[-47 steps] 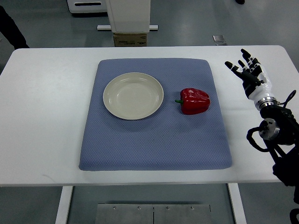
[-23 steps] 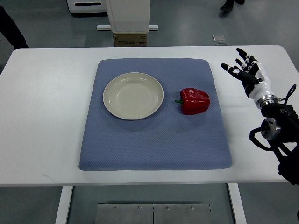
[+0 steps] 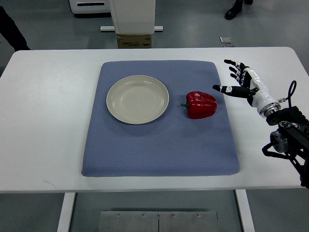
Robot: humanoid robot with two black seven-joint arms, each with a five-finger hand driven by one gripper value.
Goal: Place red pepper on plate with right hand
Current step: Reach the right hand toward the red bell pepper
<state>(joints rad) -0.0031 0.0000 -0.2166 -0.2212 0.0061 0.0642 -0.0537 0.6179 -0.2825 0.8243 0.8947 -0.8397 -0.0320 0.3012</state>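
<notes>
White counter (image 3: 48, 121): spans nearly the full width of the view, with grey floor visible beyond its far edge and below its near edge.

Blue mat (image 3: 159, 145): lies flat on the middle of the counter, roughly square with rounded corners, carrying both the plate and the pepper.

Right arm (image 3: 289, 140): enters from the right edge, dark joint housing and cables over the near right part of the counter, white wrist section angled toward the mat.

Cream plate (image 3: 137, 99): round, shallow, rests on the far left part of the mat, nothing in it.

Right hand (image 3: 241, 84): held above the bare counter just off the mat's far right edge, fingers (image 3: 231, 63) spread and extended, thumb pointing toward the pepper. Open, gripping nothing, clear of the pepper with a visible gap between.

Red pepper (image 3: 201, 104): lies on the mat to the right of the plate, close to but not touching the plate rim, short green stem pointing toward the plate. Not on the plate.

Cardboard box (image 3: 134, 40): sits beyond the far counter edge, at the foot of a white column.

Dark shoe (image 3: 233, 9): person's foot on the floor at the top of the view.
</notes>
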